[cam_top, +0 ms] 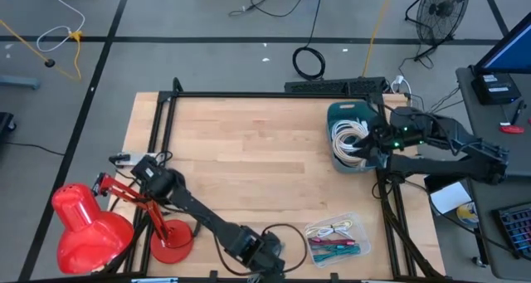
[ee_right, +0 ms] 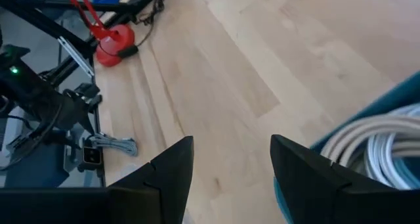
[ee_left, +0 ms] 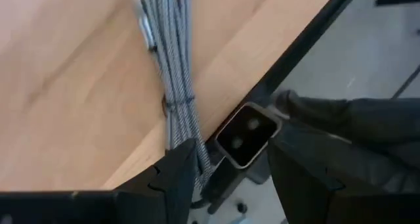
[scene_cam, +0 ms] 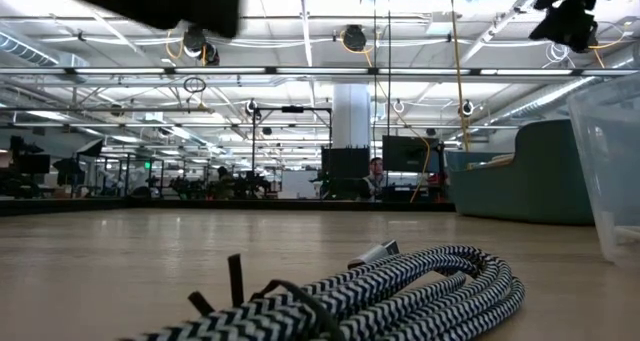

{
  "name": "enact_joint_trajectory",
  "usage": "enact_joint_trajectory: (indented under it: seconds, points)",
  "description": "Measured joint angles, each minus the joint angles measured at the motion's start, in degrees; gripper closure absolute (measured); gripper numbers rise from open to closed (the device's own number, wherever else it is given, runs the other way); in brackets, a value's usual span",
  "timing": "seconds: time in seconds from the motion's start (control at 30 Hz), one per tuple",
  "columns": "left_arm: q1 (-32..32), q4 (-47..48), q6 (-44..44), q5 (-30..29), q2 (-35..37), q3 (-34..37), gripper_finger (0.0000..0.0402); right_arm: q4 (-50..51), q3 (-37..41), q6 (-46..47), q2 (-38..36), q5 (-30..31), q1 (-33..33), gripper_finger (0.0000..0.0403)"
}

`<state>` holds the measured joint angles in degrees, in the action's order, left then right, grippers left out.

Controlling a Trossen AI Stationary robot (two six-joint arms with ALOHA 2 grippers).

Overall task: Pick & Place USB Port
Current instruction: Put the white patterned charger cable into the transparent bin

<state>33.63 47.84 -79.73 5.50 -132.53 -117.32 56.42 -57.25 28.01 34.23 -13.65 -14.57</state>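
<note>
No text, label, brand, number or sign can be read anywhere in these views, on the table or in the room behind.

The high view looks straight down on the whole wooden surface [cam_top: 249,150] and the floor around it. The low view sits at surface level, very near a braided cable [scene_cam: 400,281], facing the room behind. The left wrist view looks closely down at that cable [ee_left: 174,66] by the surface's edge. The right wrist view looks from higher up across the surface toward the red lamp base [ee_right: 113,39], also seen at lower left in the high view [cam_top: 170,240].
</note>
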Motion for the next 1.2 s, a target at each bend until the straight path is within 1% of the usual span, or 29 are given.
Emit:
enact_joint_trajectory:
  seconds: [0.1, 0.23, 0.3, 0.53, 0.63, 0.83, 0.93, 1.1, 1.2]
  points:
    - [0.37, 2.06, -0.6, 0.14, -0.39, 0.0, 0.0211, 0.01, 2.32, 1.02, -1.45, -0.11, 0.02, 0.0209]
    - [-0.12, 6.27, -1.7, -2.77, -0.24, 0.0, 0.0211, 0.01, 5.2, 1.89, -3.27, -0.13, 0.02, 0.0209]
    - [-0.42, 7.15, -1.64, -2.86, -0.26, 0.0, 0.0211, -0.02, 6.34, 2.51, -4.08, -0.15, 0.02, 0.0209]
    - [-0.98, 4.95, -1.66, -1.95, -0.91, 0.0, 0.0211, -0.25, 8.09, 2.79, -5.48, -0.15, 0.02, 0.0209]
    - [-0.98, 3.25, -2.05, -0.25, -2.46, 0.0, 0.0211, -0.79, 8.09, 2.79, -5.83, -0.15, 0.02, 0.0209]
    - [-1.03, -4.93, -2.48, 4.13, -6.76, 0.0, 0.0211, -1.21, 8.09, 2.68, -6.09, -0.15, 0.02, 0.0209]
    - [-1.06, -5.26, -3.73, 5.06, -8.2, -0.13, 0.0211, -1.83, 8.09, 2.44, -6.11, -0.15, 0.02, 0.0209]
    - [-1.45, -2.09, -5.19, 4.38, -8.46, -0.27, 0.0211, -1.91, 8.09, 2.38, -6.11, -0.17, 0.02, 0.0209]
    - [-2.19, 3.6, -7.12, 3.54, -8.48, -0.37, 0.0221, -2.26, 8.09, 2.38, -6.11, -0.15, 0.02, 0.0209]
